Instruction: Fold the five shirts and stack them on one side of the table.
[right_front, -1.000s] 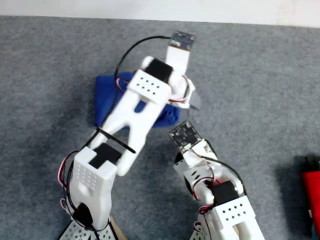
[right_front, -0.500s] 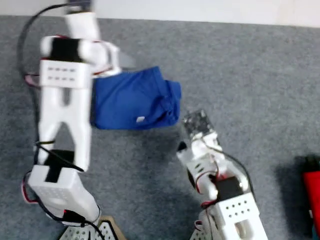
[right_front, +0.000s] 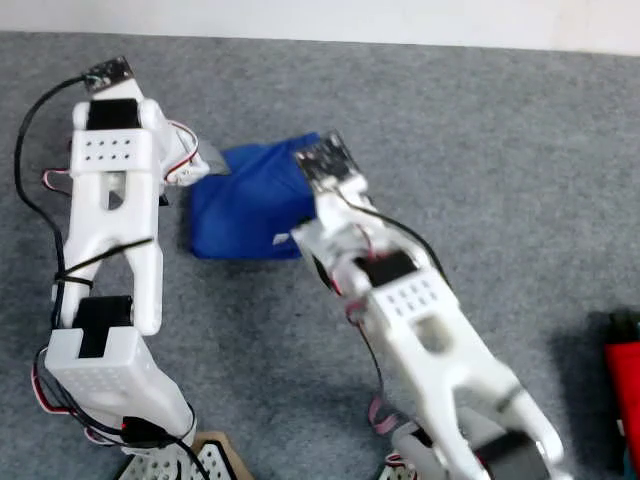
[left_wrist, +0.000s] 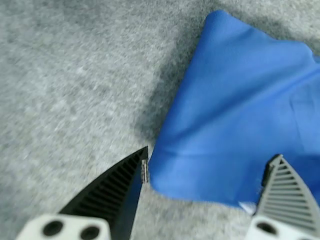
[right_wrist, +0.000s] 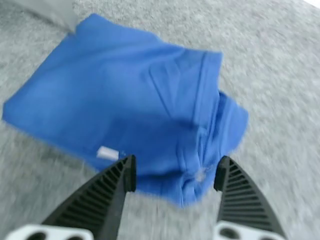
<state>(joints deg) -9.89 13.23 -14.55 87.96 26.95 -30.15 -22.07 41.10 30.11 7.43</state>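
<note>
A folded blue shirt (right_front: 248, 200) lies on the grey table, left of centre. My left gripper (left_wrist: 210, 167) is open and low at the shirt's left edge, one finger (left_wrist: 125, 185) on the carpet side and the other over the cloth (left_wrist: 240, 110). In the high view the left arm (right_front: 112, 190) stands to the left of the shirt. My right gripper (right_wrist: 176, 172) is open above the shirt's (right_wrist: 130, 105) bunched collar end. The right arm (right_front: 400, 300) stretches across the shirt's right end and hides it.
A red object (right_front: 626, 385) with a dark piece on top sits at the table's right edge. Bare grey carpet (right_front: 500, 150) spreads behind and to the right of the shirt. A white wall strip runs along the back.
The left arm swung from over the shirt to its left side. The right arm stretched forward from the near side to over the shirt's right end.
</note>
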